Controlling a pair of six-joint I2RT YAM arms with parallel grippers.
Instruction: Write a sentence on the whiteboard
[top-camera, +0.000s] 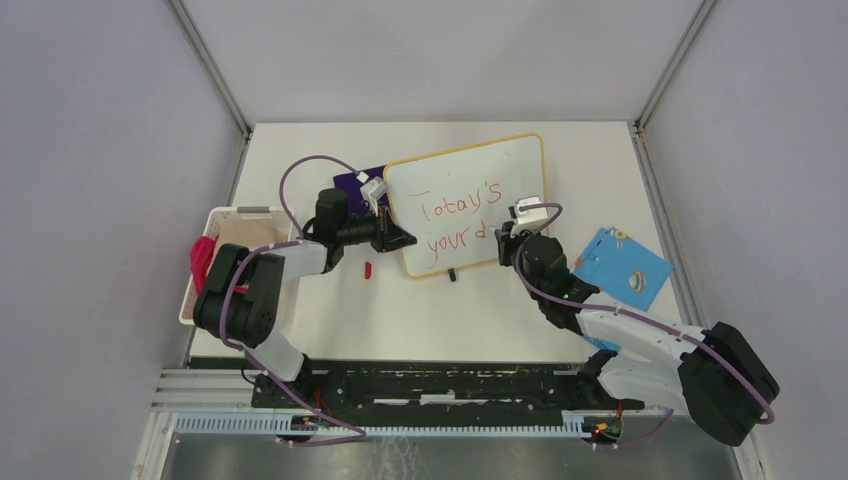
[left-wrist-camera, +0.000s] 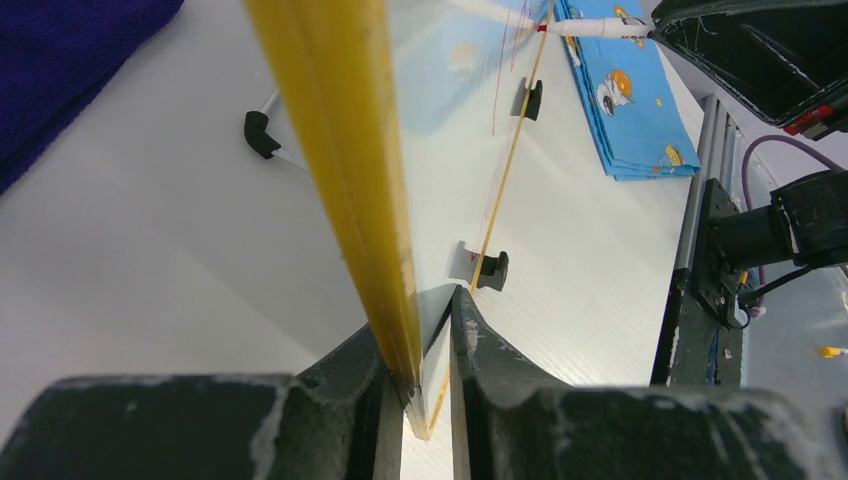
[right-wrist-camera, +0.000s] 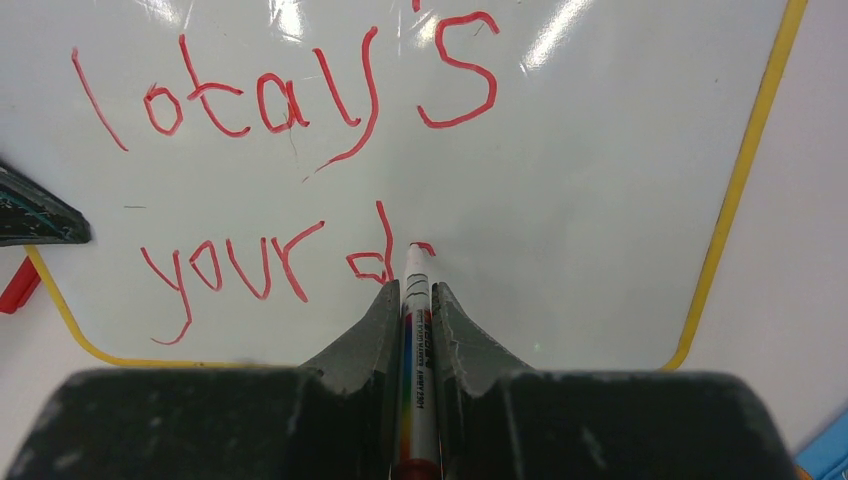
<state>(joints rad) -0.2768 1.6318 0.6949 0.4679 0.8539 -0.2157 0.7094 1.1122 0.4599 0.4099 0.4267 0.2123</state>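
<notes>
The whiteboard (top-camera: 500, 165), glossy white in a yellow frame, lies tilted at mid table. The sentence (top-camera: 455, 208) is red handwriting in two lines, "Totay's" above "your d" (right-wrist-camera: 270, 100). My left gripper (top-camera: 400, 240) is shut on the whiteboard's left edge; in the left wrist view the yellow frame (left-wrist-camera: 340, 150) runs down between the fingers of that gripper (left-wrist-camera: 430, 340). My right gripper (right-wrist-camera: 415, 295) is shut on a white marker (right-wrist-camera: 417, 345) with a rainbow stripe. The marker's red tip touches the board just right of the "d". From above, the right gripper (top-camera: 505, 238) hangs over the board's lower right part.
A white basket (top-camera: 240, 211) holding a red cloth (top-camera: 203, 255) stands at the left. A dark purple cloth (top-camera: 350, 180) lies behind the board's left corner. A blue patterned cloth (top-camera: 620, 265) lies to the right. A small red cap (top-camera: 367, 269) sits near the board's lower left.
</notes>
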